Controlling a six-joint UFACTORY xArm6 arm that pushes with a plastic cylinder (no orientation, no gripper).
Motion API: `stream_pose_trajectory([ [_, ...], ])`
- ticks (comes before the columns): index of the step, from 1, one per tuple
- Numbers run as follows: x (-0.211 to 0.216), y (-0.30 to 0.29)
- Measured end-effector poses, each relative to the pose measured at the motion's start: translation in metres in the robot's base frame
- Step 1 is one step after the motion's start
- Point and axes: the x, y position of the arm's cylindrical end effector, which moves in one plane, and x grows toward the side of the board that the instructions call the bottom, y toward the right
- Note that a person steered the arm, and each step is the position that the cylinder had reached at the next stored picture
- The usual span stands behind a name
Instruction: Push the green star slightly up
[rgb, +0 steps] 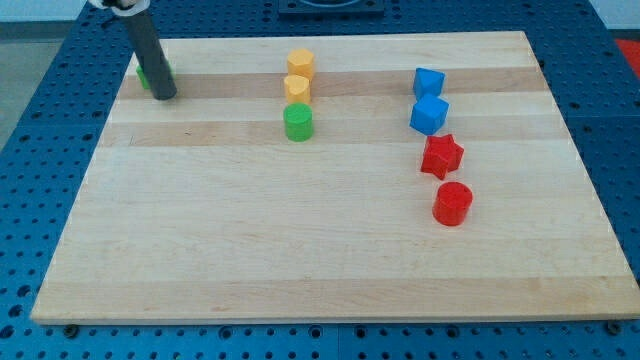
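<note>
1. Pale wooden board (330, 250) lay on a blue perforated bench, and my tip (165, 96) stood in the view's top-left corner, a bare rod with nothing to open or close.
2. Only a sliver of green (143, 74), presumably the green star, showed just behind the rod, touching or nearly so; its shape was hidden.
3. The star sat close to the board's top edge, so too long a push risked sending it off onto the bench.
4. An off-centre contact would likely have spun it or slid it sideways toward the left edge.
5. Nothing blocked the way: the two yellow blocks (299, 75) and green cylinder (298, 122) stood well apart at centre, the two blue blocks (429, 100), red star (441, 156) and red cylinder (452, 203) further right.
</note>
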Motion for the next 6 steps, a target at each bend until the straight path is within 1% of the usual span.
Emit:
stream_pose_trajectory([
  [1,0.003,-0.019],
  [3,-0.031,-0.02],
  [6,-0.06,-0.02],
])
